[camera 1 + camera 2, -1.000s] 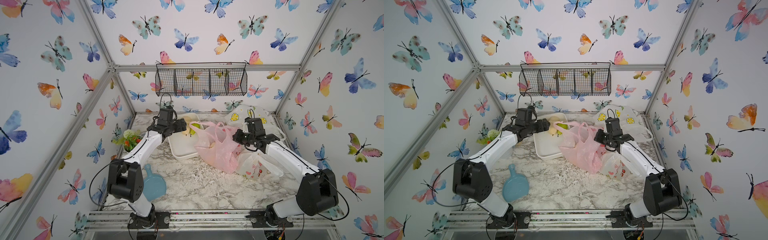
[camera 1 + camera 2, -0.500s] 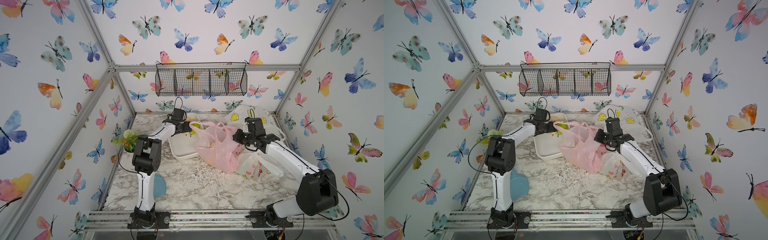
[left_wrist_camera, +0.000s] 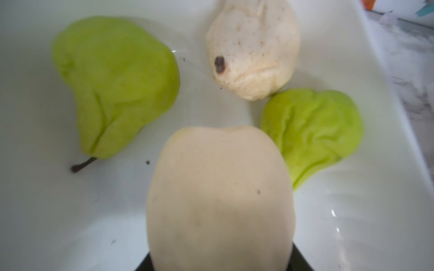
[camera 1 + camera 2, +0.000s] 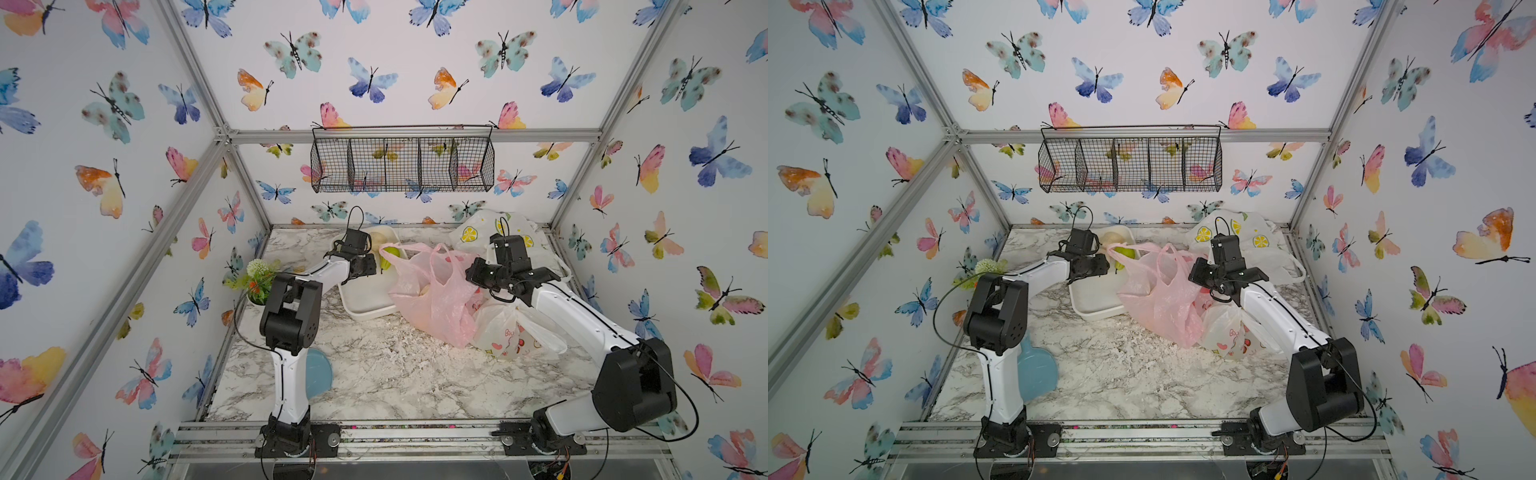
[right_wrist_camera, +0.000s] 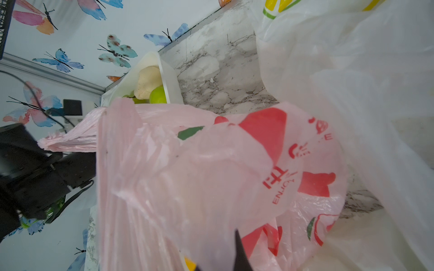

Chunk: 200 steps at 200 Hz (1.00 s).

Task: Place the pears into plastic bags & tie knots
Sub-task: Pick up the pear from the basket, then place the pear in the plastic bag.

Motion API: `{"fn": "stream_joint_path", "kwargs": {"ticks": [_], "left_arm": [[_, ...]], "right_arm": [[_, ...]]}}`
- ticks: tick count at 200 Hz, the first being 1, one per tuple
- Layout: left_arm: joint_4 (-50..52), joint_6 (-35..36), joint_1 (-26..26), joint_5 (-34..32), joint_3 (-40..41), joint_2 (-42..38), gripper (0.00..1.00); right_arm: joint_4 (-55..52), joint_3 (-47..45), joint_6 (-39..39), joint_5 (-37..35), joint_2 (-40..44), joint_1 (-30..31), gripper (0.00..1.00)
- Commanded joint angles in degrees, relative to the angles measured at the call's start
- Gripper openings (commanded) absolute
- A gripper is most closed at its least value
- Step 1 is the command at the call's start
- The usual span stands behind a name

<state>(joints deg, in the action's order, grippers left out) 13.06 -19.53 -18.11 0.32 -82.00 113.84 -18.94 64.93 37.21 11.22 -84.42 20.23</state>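
Several pears lie in the white tray [image 3: 35, 211]: two green ones [image 3: 112, 82] [image 3: 312, 133] and a speckled cream one [image 3: 253, 51]. My left gripper [image 4: 370, 266] reaches down into the tray's far end, shut on a smooth cream pear [image 3: 218, 199] that fills the space between its jaws. The pink plastic bag [image 4: 432, 291] stands beside the tray with pale fruit showing inside. My right gripper [image 4: 473, 274] is shut on that bag's rim and holds it up; one dark fingertip [image 5: 239, 253] shows through the film. No knots show on the pink bag.
A bunny-print bag [image 4: 511, 332] lies under my right arm. A lemon-print bag [image 4: 482, 228] sits at the back right. Potted flowers [image 4: 259, 278] stand at the left edge, a blue paddle [image 4: 318, 370] lies behind my left arm, and a wire basket [image 4: 401, 164] hangs on the back wall.
My left arm has stretched deeper into the tray and its jaws have closed in on the cream pear. The right arm and the pink bag have stayed put.
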Motion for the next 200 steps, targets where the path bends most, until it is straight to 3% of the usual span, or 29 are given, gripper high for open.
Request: {"fn": "stream_joint_path", "kwargs": {"ticks": [1, 46, 72, 118, 162, 180, 200], "left_arm": [[-0.5, 1.1, -0.2, 2.6, 3.2, -12.3, 0.43], [13.7, 4.0, -1.8, 10.1, 9.3, -28.8, 0.43], [12.3, 2.6, -7.9, 13.1, 10.0, -32.5, 0.44], [4.1, -0.2, -13.0, 14.0, 6.1, -21.3, 0.43], [5.1, -0.5, -18.3, 21.5, -2.7, -6.8, 0.43], [5.7, 2.5, -22.3, 24.5, -5.4, -5.3, 0.53], [9.0, 5.5, -23.0, 26.2, -5.5, -6.8, 0.75]], "right_arm": [[-0.4, 0.0, -0.7, -0.2, 0.4, -0.2, 0.03], [0.0, -0.4, -0.1, -0.8, 0.8, -0.2, 0.03], [-0.1, -0.6, 0.1, -0.7, 0.8, -0.2, 0.03], [-0.3, -0.8, 0.7, -0.7, 2.1, -0.2, 0.03], [-1.0, -0.6, 0.2, -1.6, 3.5, -0.2, 0.03], [-0.8, -1.1, 0.3, -1.6, 3.7, -0.2, 0.02], [-0.7, -1.4, 0.1, -1.8, 3.7, -0.2, 0.02]]}}
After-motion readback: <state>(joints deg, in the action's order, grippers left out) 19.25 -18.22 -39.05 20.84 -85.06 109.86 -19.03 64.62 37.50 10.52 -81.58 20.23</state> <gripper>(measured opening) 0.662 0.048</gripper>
